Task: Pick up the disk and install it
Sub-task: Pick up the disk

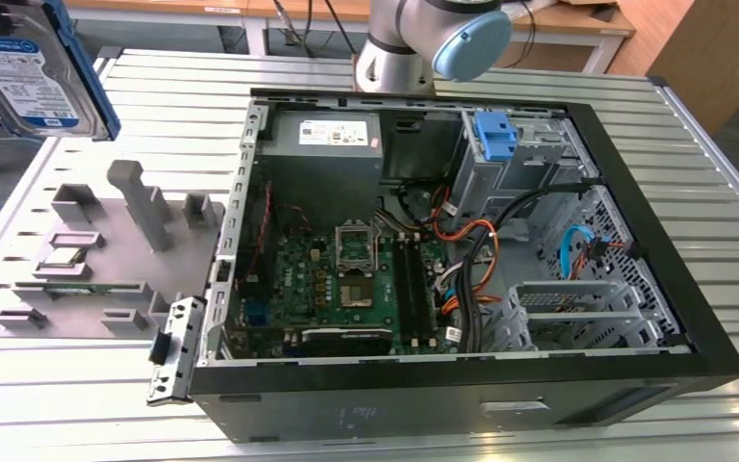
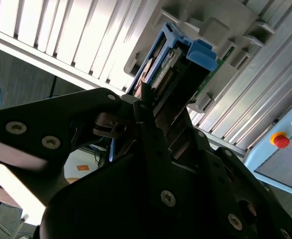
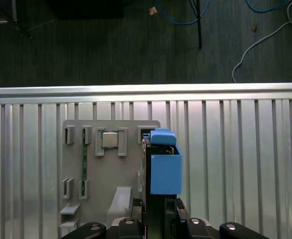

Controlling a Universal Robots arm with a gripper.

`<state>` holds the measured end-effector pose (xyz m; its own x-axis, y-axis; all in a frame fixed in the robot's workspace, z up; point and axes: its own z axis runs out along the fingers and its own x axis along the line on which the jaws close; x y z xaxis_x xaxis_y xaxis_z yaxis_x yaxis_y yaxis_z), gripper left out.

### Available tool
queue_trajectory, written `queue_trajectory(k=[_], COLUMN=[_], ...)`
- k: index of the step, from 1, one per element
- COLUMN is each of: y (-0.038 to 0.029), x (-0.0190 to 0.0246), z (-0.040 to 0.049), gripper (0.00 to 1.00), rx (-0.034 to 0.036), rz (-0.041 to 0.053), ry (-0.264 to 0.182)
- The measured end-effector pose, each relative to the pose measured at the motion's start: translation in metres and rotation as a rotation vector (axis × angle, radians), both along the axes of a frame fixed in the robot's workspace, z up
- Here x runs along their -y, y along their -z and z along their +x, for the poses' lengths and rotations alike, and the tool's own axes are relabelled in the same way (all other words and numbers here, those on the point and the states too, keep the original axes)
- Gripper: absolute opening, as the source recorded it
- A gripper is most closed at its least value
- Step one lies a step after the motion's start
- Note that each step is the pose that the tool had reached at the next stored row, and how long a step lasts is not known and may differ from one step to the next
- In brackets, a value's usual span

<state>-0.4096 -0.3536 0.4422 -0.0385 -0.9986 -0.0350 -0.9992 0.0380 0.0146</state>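
The disk [image 1: 30, 67] hangs in the air at the exterior view's far left, high above the grey fixture plate [image 1: 113, 255]. Its silver body carries a white-and-blue label and sits in a blue carrier. In both wrist views the disk [image 3: 163, 169] appears edge-on, blue carrier end outward [image 2: 196, 55]. My gripper [image 3: 156, 211] is shut on its near end, one black finger on each flat side [image 2: 146, 107]. The fixture plate [image 3: 111, 164] lies directly beneath the disk.
The open computer case [image 1: 716, 356] lies on the slatted metal table [image 1: 36, 423], to the exterior view's right of the fixture. Inside are a grey power supply [image 1: 324, 135], motherboard [image 1: 344, 279], cables and a drive bay with a blue bracket [image 1: 496, 135]. The arm's base [image 1: 408, 48] stands behind.
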Motion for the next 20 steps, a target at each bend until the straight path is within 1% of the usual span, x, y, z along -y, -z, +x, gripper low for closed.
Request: queue_trajectory(k=[4, 13, 20], y=[-0.0004, -0.006, -0.0065], x=[0.0, 0.0, 0.0], z=[0.0, 0.0, 0.0006], gripper=[0.35, 0.35, 0.35], rx=[-0.0002, 0.0, -0.0001], rz=[-0.0001, 0.0, -0.0001], ry=[0.0, 0.0, 0.0])
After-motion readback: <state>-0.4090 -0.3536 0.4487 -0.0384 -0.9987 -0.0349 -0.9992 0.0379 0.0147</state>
